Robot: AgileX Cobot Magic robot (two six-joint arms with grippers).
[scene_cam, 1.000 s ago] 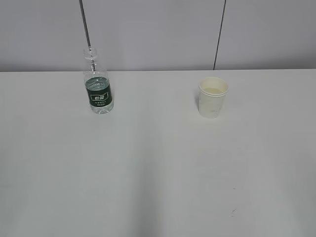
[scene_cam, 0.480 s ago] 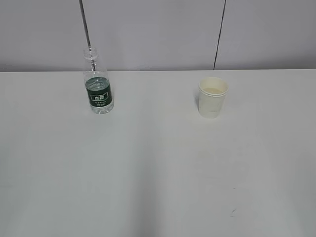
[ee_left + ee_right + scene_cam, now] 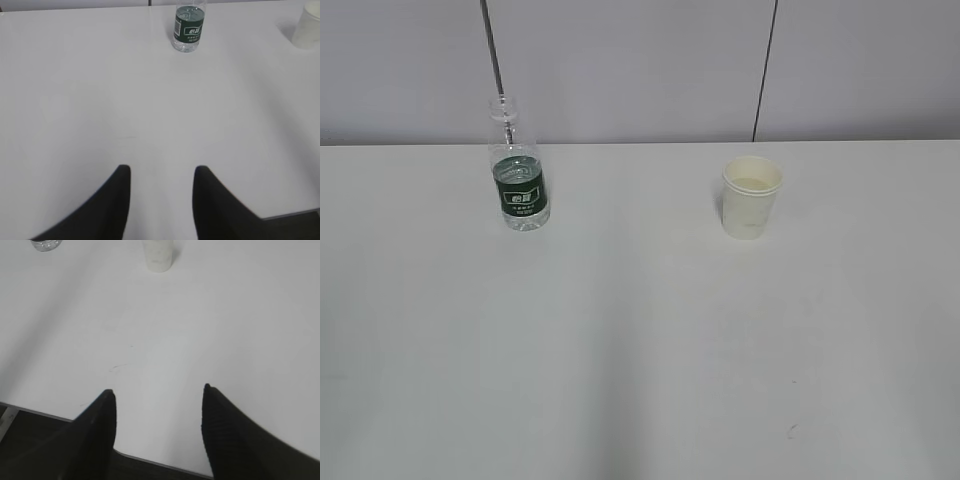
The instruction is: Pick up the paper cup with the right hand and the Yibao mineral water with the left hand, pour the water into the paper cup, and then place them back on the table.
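The Yibao mineral water (image 3: pixel 519 176), a small clear bottle with a dark green label and no cap, stands upright at the back left of the white table (image 3: pixel 640 340). Clear water (image 3: pixel 518 168) fills its lower part. The off-white paper cup (image 3: pixel 751 197) stands upright at the back right. No arm shows in the exterior view. In the left wrist view my left gripper (image 3: pixel 161 171) is open and empty, far in front of the bottle (image 3: pixel 189 28); the cup (image 3: pixel 307 29) is at the right edge. My right gripper (image 3: pixel 159 390) is open and empty over the table's near edge, far from the cup (image 3: pixel 158 255).
A small dark scuff mark (image 3: pixel 791 431) lies on the table near the front right; it also shows in the right wrist view (image 3: pixel 118 367). A grey wall with dark vertical seams (image 3: pixel 763 70) stands behind the table. The table's front edge (image 3: pixel 150 461) runs under my right gripper.
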